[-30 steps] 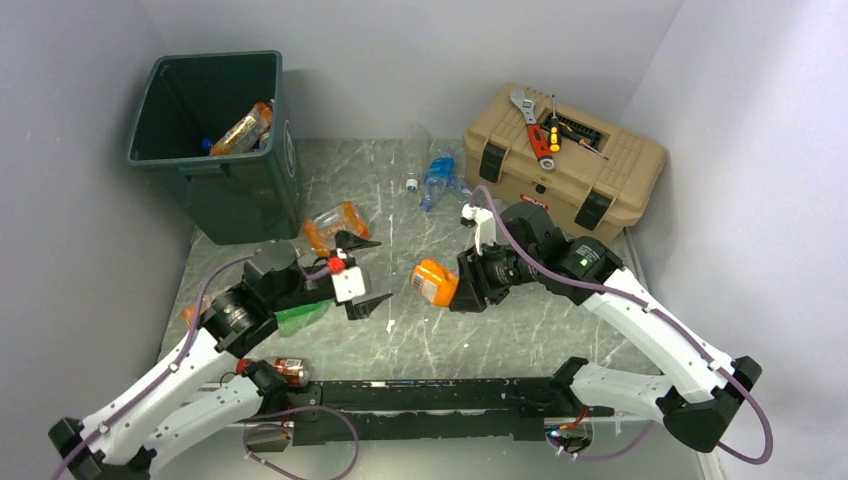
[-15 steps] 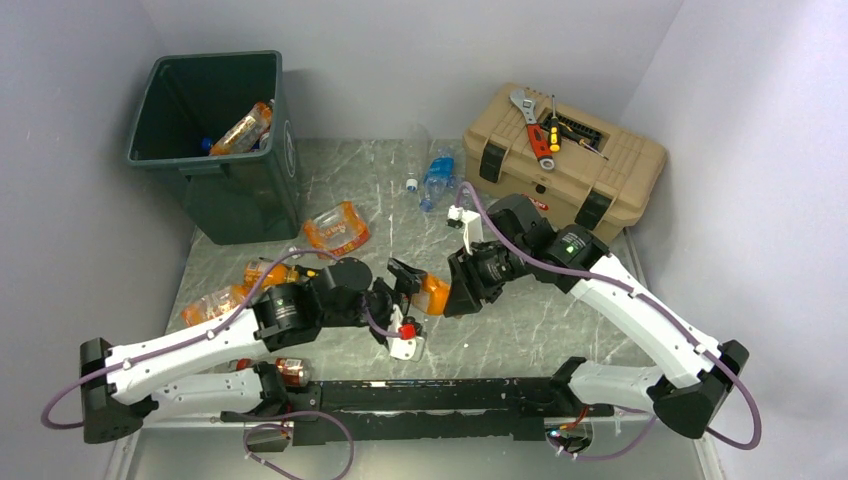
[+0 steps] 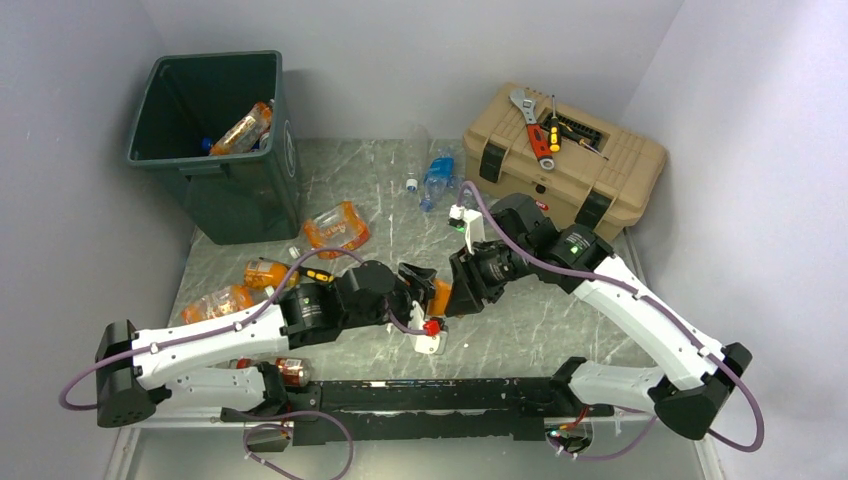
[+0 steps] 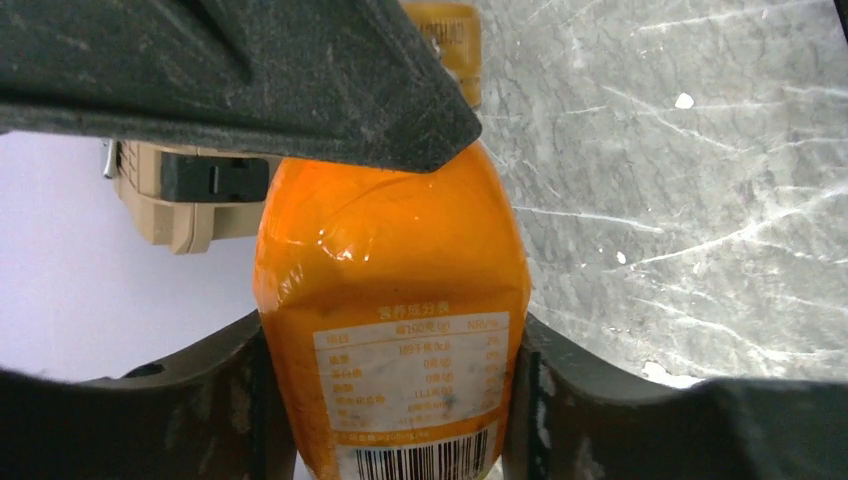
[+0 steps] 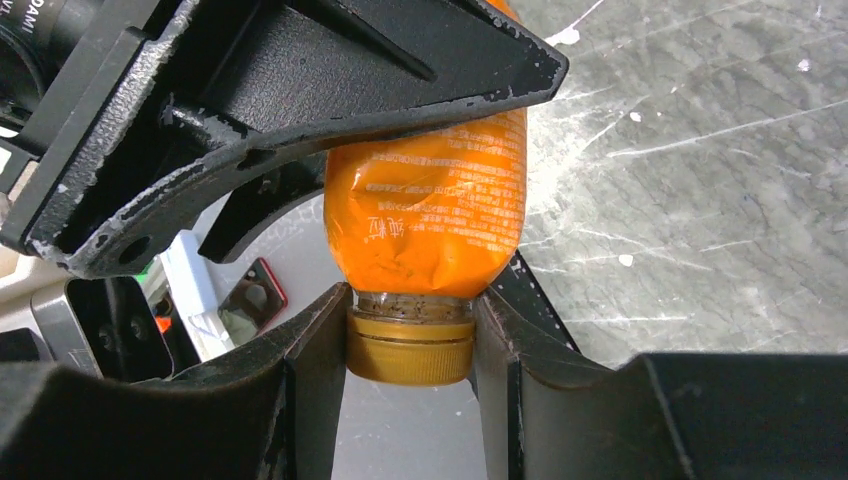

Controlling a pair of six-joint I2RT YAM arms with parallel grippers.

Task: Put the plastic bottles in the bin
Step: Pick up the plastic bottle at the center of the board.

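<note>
One orange plastic bottle hangs above the table centre between both grippers. My right gripper is shut on its gold cap, with the crumpled orange body sticking out beyond the fingers. My left gripper is shut on the bottle's labelled lower body, a finger pressing each side. From above, the left gripper and right gripper meet tip to tip. The dark green bin stands at the far left with an orange bottle inside.
Loose bottles lie on the table: a crushed orange one, clear ones, two orange ones at the left, one by the arm bases. A tan toolbox with tools on top stands at the back right.
The left arm moved a short way right to the orange bottle in the right gripper, and its jaws closed from wide open onto the bottle's body. The right gripper kept its grip.
</note>
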